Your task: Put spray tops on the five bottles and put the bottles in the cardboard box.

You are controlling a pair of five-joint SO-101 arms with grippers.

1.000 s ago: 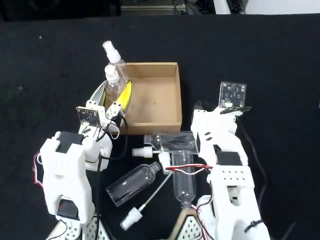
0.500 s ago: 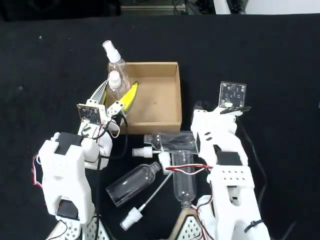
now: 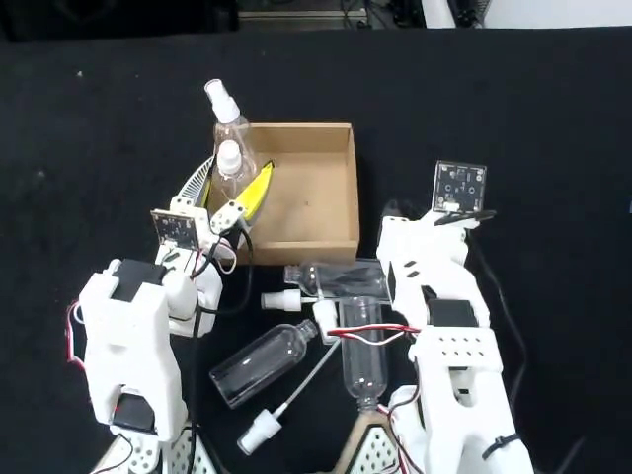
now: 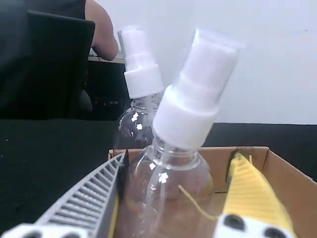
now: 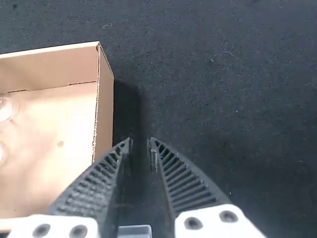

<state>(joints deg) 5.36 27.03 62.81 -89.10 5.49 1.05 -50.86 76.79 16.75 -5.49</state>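
A clear bottle with a white spray top [image 3: 228,166] [image 4: 171,178] stands tilted at the left edge of the cardboard box [image 3: 308,202] [image 4: 285,166]. My left gripper [image 3: 240,164] [image 4: 179,158] is open around it; the grey finger touches it and the yellow finger [image 4: 250,193] stands slightly off. Behind it is a second bottle with a spray top [image 3: 227,117] [image 4: 141,106] at the box's far left corner. My right gripper [image 3: 393,209] [image 5: 140,144] is shut on nothing, over the black table just right of the box [image 5: 59,124].
In front of the box lie a clear bottle [image 3: 341,278], a topless bottle [image 3: 259,362] and another topless bottle [image 3: 363,354] between the arm bases. Loose spray tops lie at the box front [image 3: 279,299] and near the table's front edge [image 3: 261,430].
The left gripper's yellow finger swung away from the bottle, widening the jaws. The bottle shifted slightly toward the box. The right arm has not moved.
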